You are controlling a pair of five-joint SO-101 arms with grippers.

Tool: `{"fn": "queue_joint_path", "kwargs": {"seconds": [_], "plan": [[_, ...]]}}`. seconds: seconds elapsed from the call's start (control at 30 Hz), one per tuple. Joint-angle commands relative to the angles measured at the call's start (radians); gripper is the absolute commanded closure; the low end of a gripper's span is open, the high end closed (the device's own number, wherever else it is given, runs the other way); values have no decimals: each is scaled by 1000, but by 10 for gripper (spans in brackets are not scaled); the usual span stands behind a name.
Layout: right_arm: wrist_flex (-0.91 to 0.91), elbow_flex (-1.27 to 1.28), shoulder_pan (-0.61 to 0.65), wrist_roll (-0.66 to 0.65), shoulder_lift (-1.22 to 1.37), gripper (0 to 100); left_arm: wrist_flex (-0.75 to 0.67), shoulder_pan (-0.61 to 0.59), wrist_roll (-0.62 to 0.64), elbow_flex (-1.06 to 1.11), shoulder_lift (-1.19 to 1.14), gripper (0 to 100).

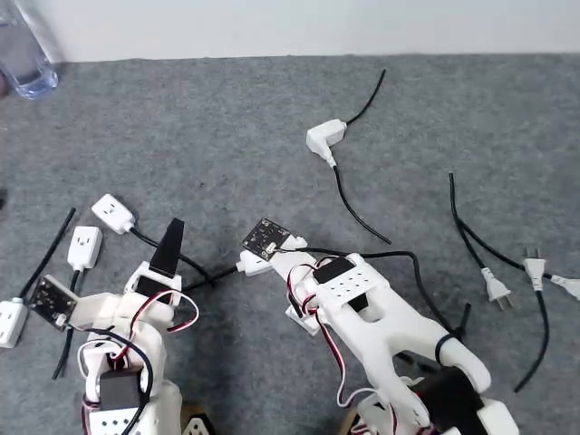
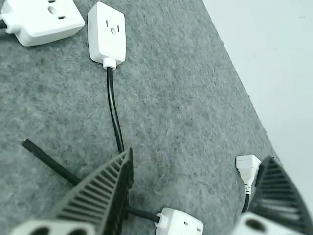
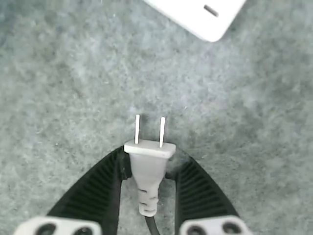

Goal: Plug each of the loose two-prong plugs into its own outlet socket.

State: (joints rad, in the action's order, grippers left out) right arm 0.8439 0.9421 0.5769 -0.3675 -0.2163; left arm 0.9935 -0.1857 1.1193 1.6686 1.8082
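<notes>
Right hand (image 3: 148,164): we see it closed on a plug (image 3: 146,178), one finger on each side of the plug's body and the two prongs sticking out past the fingertips; in the high view this arm is at lower centre.
Held plug: just above the table (image 1: 227,127), prongs aimed at the nearest socket (image 3: 198,14) but apart from it.
Left hand (image 2: 198,164): open, with nothing between its fingers; its arm is at the lower left of the high view.
Left sockets: we count a socket (image 1: 113,213) and a second socket (image 1: 84,246) at the left, with an edge socket (image 1: 11,322) at the frame's left edge.
Upper socket (image 1: 326,138): upper centre, on a black cable.
Loose plug (image 1: 496,288) and second loose plug (image 1: 535,269): lying at the right, well apart from both hands.
</notes>
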Motion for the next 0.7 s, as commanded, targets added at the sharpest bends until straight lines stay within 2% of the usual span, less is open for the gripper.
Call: {"fn": "queue_joint_path", "kwargs": {"seconds": [0.0, 0.17, 0.27, 0.5, 0.67], "plan": [[-4, 15, 16, 0, -13, 991, -26, 41, -8, -5, 12, 623], [61, -34, 16, -40, -68, 991, -31, 282, 8, 13, 12, 624], [205, -117, 16, -41, -182, 991, -52, 377, 114, 13, 12, 624], [403, -284, 22, -43, -435, 991, -307, 417, 275, 13, 12, 631], [415, -376, 21, -49, -404, 991, -342, 419, 385, 13, 12, 746]]}}
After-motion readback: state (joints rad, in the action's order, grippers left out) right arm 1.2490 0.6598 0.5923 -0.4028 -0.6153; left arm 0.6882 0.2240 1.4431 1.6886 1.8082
